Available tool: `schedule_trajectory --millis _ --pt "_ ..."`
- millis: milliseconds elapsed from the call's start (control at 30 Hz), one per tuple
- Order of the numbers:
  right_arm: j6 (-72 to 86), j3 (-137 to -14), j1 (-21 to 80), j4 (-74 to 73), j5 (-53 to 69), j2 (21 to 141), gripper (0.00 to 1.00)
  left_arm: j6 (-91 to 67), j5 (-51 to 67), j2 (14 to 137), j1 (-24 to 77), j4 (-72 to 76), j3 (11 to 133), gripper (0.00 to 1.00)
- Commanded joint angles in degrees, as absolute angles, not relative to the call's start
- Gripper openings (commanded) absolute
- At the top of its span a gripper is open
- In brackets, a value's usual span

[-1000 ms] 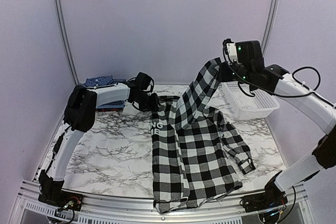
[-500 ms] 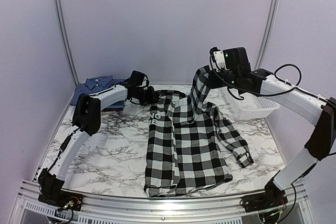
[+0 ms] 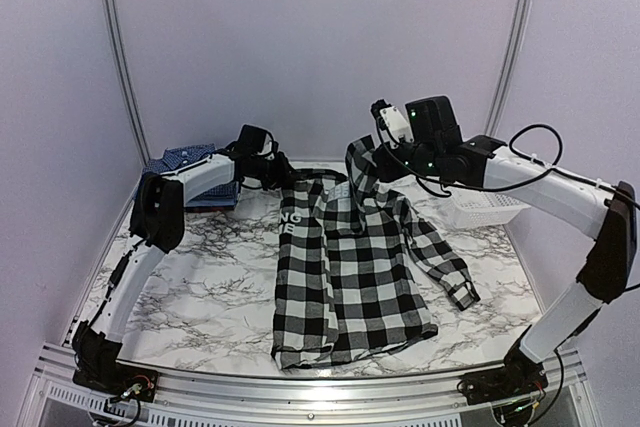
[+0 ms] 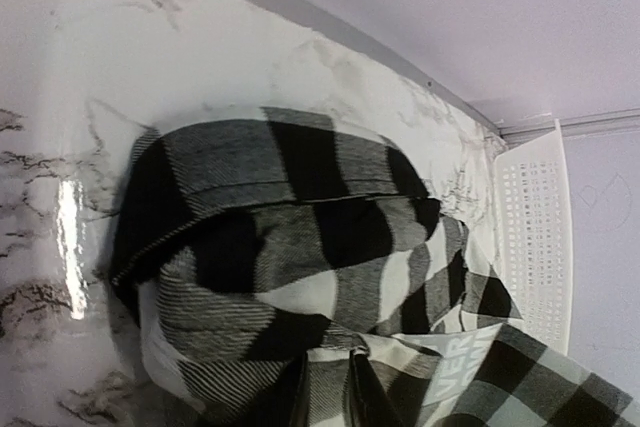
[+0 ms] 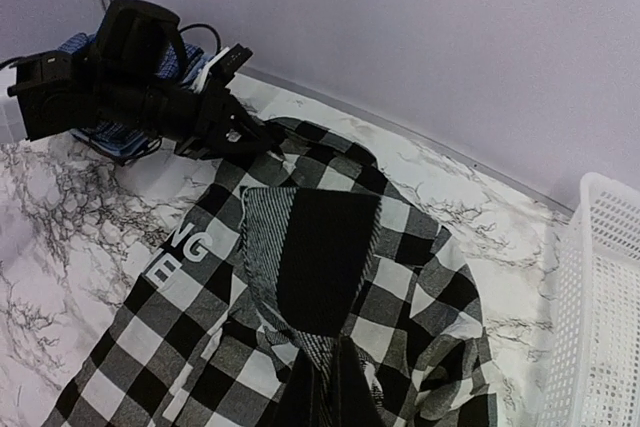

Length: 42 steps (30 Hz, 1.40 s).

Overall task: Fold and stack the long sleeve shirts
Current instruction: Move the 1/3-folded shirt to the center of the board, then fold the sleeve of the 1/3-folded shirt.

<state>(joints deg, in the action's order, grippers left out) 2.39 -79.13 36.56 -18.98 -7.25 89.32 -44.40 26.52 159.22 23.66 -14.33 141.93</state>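
Observation:
The black-and-white checked shirt (image 3: 350,267) with white lettering lies spread on the marble table, collar end at the back. My left gripper (image 3: 283,180) is part open at its back left shoulder, low at the table; the left wrist view shows bunched check cloth (image 4: 280,247) between the fingers. My right gripper (image 3: 368,169) is shut on a fold of the same shirt (image 5: 320,257) and holds it raised above the collar area. A folded dark blue shirt (image 3: 185,162) lies at the back left; it also shows in the right wrist view (image 5: 85,47).
A white mesh basket (image 3: 480,209) stands at the back right, also in the right wrist view (image 5: 600,327) and the left wrist view (image 4: 535,237). Bare marble table (image 3: 190,277) lies left of the shirt. The back wall is close behind both grippers.
My right gripper has moved left and down with the raised cloth, which now hangs shorter. My left gripper has pulled the shoulder back. The shirt has slid away from the front edge.

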Motion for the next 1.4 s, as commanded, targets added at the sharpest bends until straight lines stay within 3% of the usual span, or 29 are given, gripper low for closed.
schedule_trajectory --millis 0,400,700,1167,1367 --pt "0.4 -80.9 39.2 -19.2 -3.1 90.7 0.0 -42.7 27.8 146.9 24.1 -10.7 137.5 0.16" --pt "0.1 -76.6 49.6 -20.1 3.5 93.1 0.0 -40.6 24.0 121.1 23.5 -10.6 105.1 0.26" --pt "-1.7 -73.8 57.5 -24.3 2.6 95.2 0.0 -39.7 24.2 106.4 23.8 -11.6 85.9 0.27" --pt "-2.1 -82.2 65.2 -41.9 -10.5 100.0 0.0 -38.8 23.4 97.5 26.3 -12.5 72.6 0.27" --pt "-1.9 -82.1 66.9 -43.0 -8.7 100.6 0.0 -38.7 23.0 97.0 27.2 -12.5 70.8 0.27"
